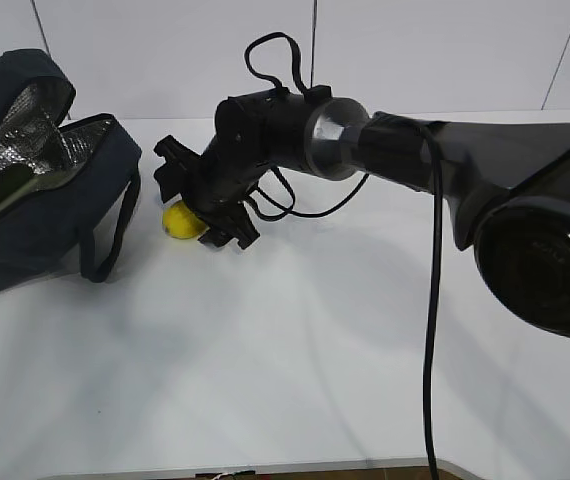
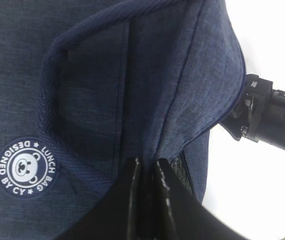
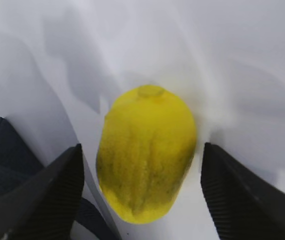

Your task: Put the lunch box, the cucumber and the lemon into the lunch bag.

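Exterior, left wrist and right wrist views of a two-arm packing task. The small bright yellow lemon (image 1: 183, 221) lay on the white tabletop (image 1: 295, 350), just beside the large dark navy fabric lunch bag (image 1: 85, 170), whose flap stood open to show the silver foil lining (image 1: 20, 140). A dark green shape low inside the opening may have been the cucumber; the lunch box could not be made out in any view. The right gripper (image 3: 142, 187) was lowered over the lemon with its black ribbed fingers (image 3: 57, 190) spread wide, one on each side of the fruit and not touching it. The left gripper (image 2: 147, 200) had its fingers clenched on a fold of the bag's navy fabric near the rim, apparently holding the mouth open. The step in hand was judged to be the pick-up of the lemon. The next move would call for closing the right fingers evenly on the fruit, since its rounded skin could slip sideways, then lifting it clear of the loop handle (image 1: 115, 240) and carrying it over the open mouth.
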